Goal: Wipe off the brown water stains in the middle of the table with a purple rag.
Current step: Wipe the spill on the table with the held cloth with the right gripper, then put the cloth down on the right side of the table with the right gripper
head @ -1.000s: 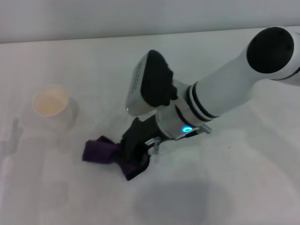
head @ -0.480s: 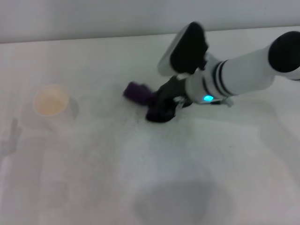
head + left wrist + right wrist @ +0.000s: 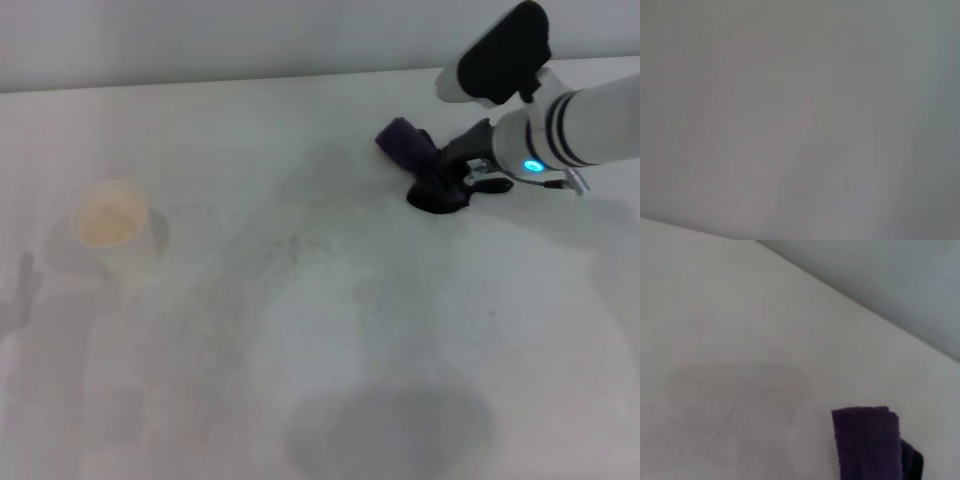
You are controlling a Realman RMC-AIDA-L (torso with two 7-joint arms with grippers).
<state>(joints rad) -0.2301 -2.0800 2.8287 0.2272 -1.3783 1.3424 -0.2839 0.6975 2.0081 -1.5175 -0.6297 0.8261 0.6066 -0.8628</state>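
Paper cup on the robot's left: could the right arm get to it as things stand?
Probably not without first letting go: the right gripper is shut on the purple rag at the table's far right, though nothing lies between it and the paper cup.

**No readable text**

No words, labels, brand marks, numbers or signs can be read in any view. The right arm (image 3: 560, 125) carries only a small glowing blue ring light, which bears no characters. The white paper cup (image 3: 110, 222), the purple rag (image 3: 412, 145) and the table (image 3: 300, 330) are all plain and unmarked. The left wrist view shows only a blank grey surface.
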